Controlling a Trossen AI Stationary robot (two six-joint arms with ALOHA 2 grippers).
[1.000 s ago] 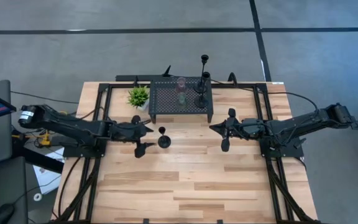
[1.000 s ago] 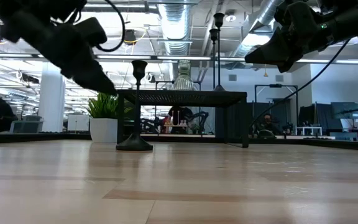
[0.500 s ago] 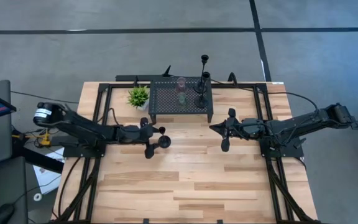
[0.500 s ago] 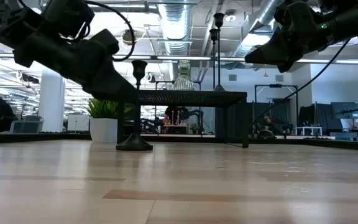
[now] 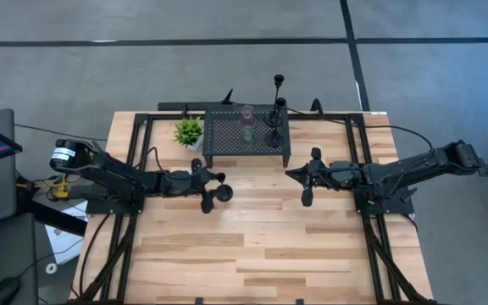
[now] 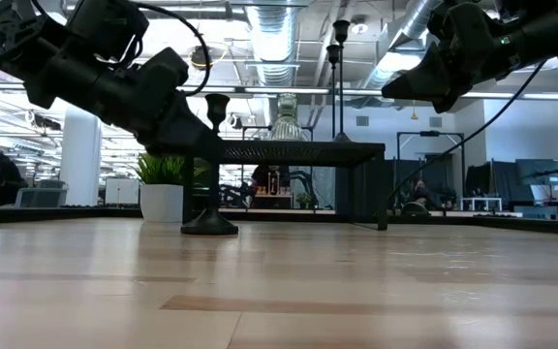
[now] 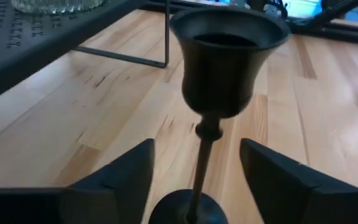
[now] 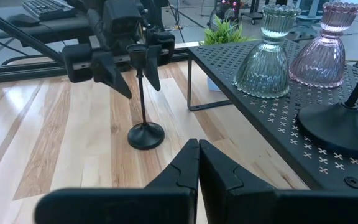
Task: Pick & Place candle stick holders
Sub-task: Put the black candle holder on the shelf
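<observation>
Our left gripper (image 7: 197, 180) straddles the black holder (image 7: 219, 74), fingers (image 7: 114, 177) spread and clear of its stem; only the wrist view shows that gap. The holder stands on the table (image 5: 252, 246) before the stand (image 5: 246, 133). Our right gripper (image 8: 197, 168) hovers pinched closed, empty.

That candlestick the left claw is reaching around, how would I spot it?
Find the black perforated metal stand at the back of the wooden table. Just in front of its left corner, alone on the bare wood, stands a thin-stemmed black metal candle holder between the left gripper's open fingers; the other holders stand on the stand.
</observation>
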